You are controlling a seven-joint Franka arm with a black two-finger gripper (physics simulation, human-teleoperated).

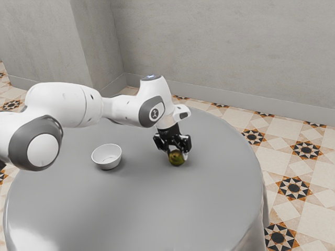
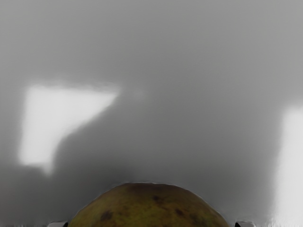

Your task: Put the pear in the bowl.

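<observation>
The mottled olive-brown, rounded pear is right at the black gripper's lower end (pinched or loose, I can't tell).

Glossy grey tabletop, smooth white bowl, rough-looking matt wall

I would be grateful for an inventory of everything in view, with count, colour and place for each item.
Pear: one, olive-brown with dark spots, at the gripper, over the table.
Bowl: one, white, on the table, toward the exterior view's left from the pear.
Table: one, grey, round, under the bowl.
Floor: one, beige tiles with dark and orange stars, around the table.
Walls: several faces, grey, behind the table.
Baseboard: grey, along the walls' foot; pieces not countable.
Arm: one, white and grey, from the exterior view's left.
Gripper: one, black, at the arm's end.
</observation>
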